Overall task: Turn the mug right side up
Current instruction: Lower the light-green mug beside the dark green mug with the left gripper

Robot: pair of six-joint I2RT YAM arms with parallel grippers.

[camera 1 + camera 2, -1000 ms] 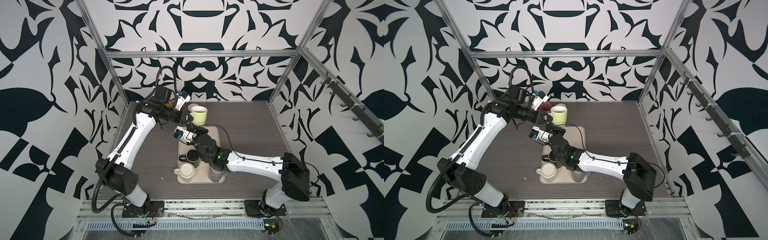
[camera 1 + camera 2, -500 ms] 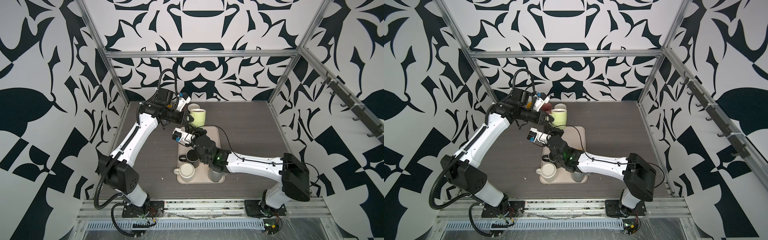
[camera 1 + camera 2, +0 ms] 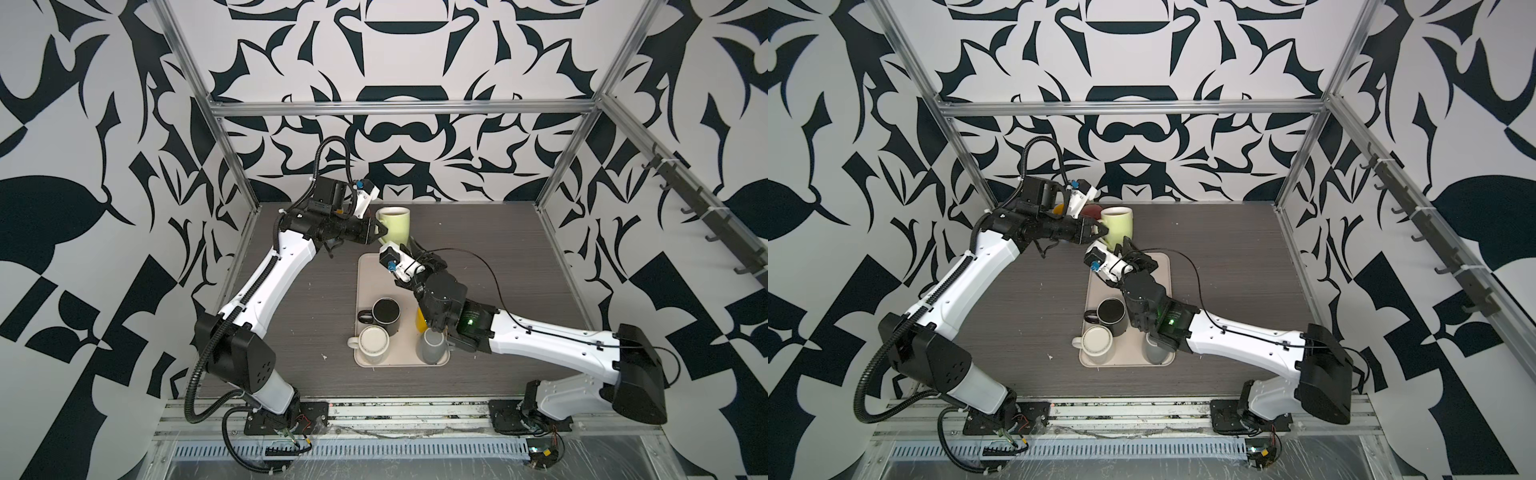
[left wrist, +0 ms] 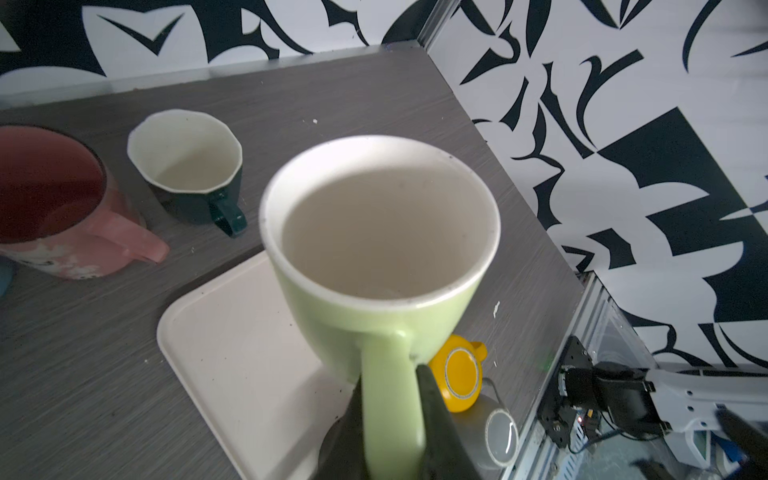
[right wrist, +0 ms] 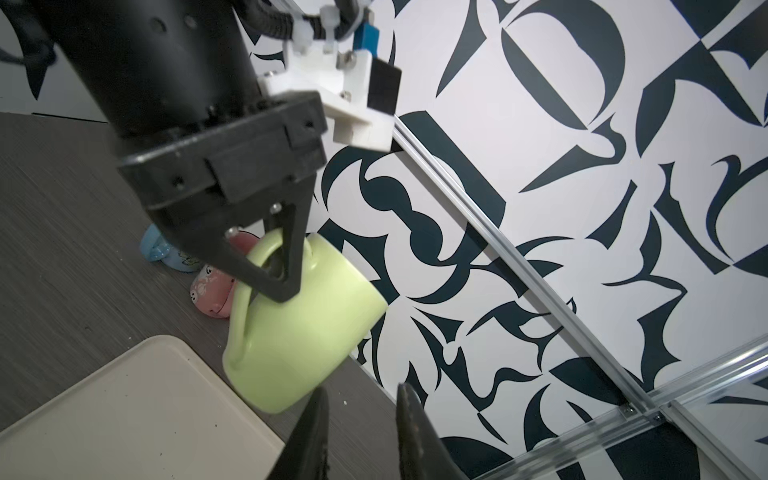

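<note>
Left gripper (image 5: 274, 282) pinched the mug (image 5: 307, 332) by its handle; mug axis upright, mouth up; right gripper (image 5: 361, 419), jaws parted and empty, lay just beside its base.

The pink mug (image 4: 50, 187) runs off the edge; the blue mug (image 5: 174, 261) is mostly out of view.

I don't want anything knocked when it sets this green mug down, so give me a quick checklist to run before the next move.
1. Left gripper shut on the green mug by its handle: ok.
2. Mug opening faces up: ok.
3. Right gripper free, jaws apart, nothing between them: ok.
4. Bare table past the tray for landing: ok.
5. Mug set down: not ok, it hangs in the air.
6. Clearance to pink mug and dark mug: cannot tell.
</note>
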